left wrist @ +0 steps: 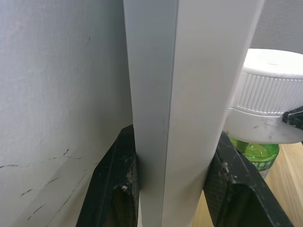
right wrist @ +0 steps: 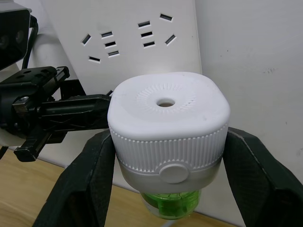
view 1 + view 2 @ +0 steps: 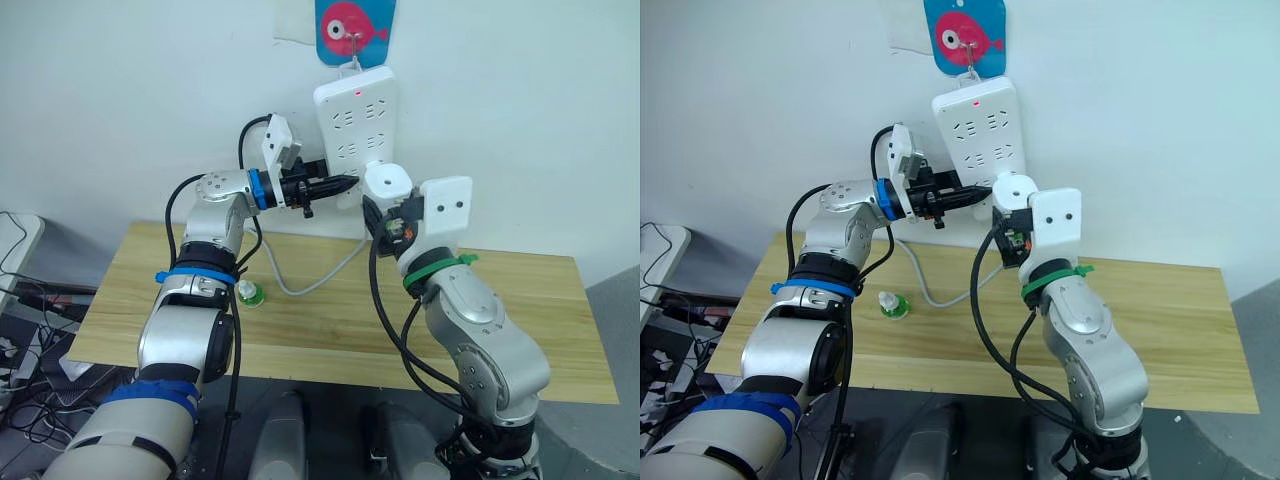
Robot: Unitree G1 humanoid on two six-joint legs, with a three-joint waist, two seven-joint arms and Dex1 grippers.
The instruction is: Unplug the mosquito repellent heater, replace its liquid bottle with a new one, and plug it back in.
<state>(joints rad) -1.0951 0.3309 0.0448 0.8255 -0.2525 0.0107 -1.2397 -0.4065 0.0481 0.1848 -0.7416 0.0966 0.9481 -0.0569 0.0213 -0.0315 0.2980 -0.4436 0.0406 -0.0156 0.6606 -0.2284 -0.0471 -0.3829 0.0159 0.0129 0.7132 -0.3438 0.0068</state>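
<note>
Both sets of jaws are clamping right now: the right gripper is pressing its two black fingers against opposite sides of the mosquito repellent heater, and the left gripper is pinching the edge of the white power strip between its own fingers. That heater is being held up in the air against the lower right part of the strip, well above the wooden table, its top facing the head camera. It is showing a smooth white cap with rounded corners, a small centre hole ringed by fine radial slots, a ribbed band running round the side, a round button low on the front — and a green liquid bottle is peeking out underneath. Its prongs are sitting out of sight on the far side, so whether they are in a socket is impossible to tell. The strip is hanging on the wall under a blue hook plate with a pink fish, a tiny red light glowing near its top. Down on the table, a second green bottle with a white cap is standing by the grey cord, partly hidden behind the left arm in the left eye view.
</note>
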